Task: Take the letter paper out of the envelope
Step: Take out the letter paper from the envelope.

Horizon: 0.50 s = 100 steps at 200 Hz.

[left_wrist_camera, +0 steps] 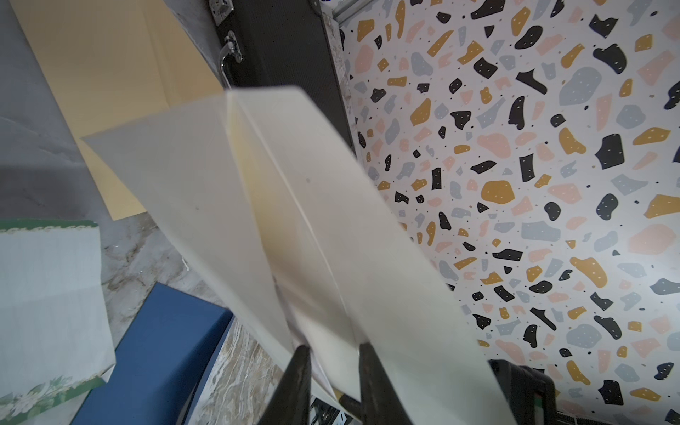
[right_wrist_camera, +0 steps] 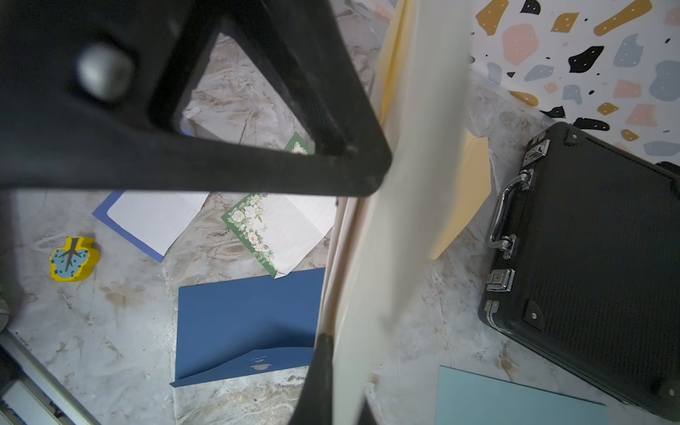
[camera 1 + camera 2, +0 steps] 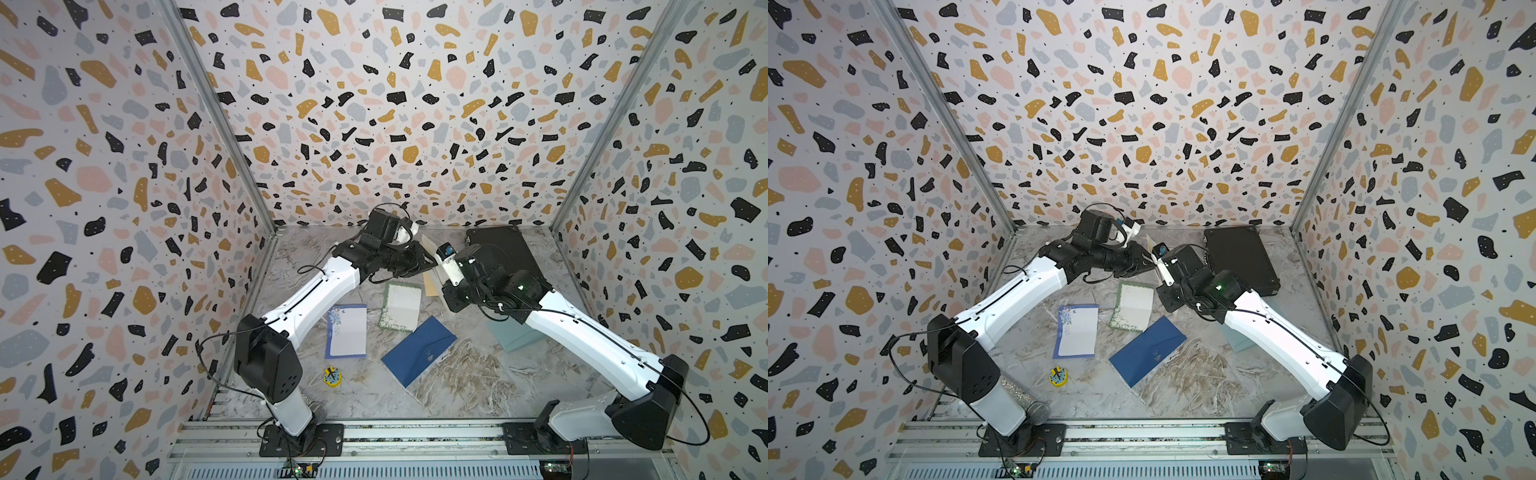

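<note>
The cream envelope (image 3: 428, 242) hangs in the air between both arms, at the upper middle of both top views, above the table (image 3: 457, 386). Your right gripper (image 2: 338, 353) is pressed together on one end of it. In the left wrist view, your left gripper (image 1: 333, 347) stands partly spread with cream sheet filling the gap. Whether it actually bites cannot be told.

The letter does not show clearly. I judge it is not yet out, tucked between the envelope's two spread panels. Before you pull, make sure the left fingers (image 1: 298, 382) close on the inner sheet alone, not on an envelope wall. Hold the right pinch firm. Then draw slowly, straight along the envelope and away from the right gripper. If a panel follows, stop and regrip deeper.
</note>
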Available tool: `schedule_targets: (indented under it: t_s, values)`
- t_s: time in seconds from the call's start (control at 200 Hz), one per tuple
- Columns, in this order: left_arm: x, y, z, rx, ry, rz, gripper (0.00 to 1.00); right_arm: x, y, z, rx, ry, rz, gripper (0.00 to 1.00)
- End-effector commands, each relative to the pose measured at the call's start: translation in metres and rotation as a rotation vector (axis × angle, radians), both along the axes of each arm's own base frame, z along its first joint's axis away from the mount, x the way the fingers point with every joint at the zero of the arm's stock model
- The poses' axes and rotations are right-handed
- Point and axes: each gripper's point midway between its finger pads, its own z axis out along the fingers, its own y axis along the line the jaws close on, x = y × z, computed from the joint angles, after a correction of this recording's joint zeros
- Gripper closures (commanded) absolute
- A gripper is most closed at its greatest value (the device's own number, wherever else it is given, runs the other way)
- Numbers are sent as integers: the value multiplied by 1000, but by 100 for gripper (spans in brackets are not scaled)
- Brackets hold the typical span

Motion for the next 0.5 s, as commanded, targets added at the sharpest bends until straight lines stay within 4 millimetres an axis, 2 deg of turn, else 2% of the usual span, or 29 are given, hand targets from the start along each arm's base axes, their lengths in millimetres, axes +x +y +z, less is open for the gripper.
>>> schedule_targets:
  t_s: [0.0, 0.21, 0.496]
  values:
    - [-1, 5, -10, 77, 4, -5, 74, 5, 0, 30, -15, -103, -4, 100]
    - [-6, 12, -17, 178, 19, -10, 74, 8, -2, 39, -86, -186, -21, 100]
    - [-7, 17, -23, 235, 26, 3, 76, 3, 9, 42, -195, -277, 5, 100]
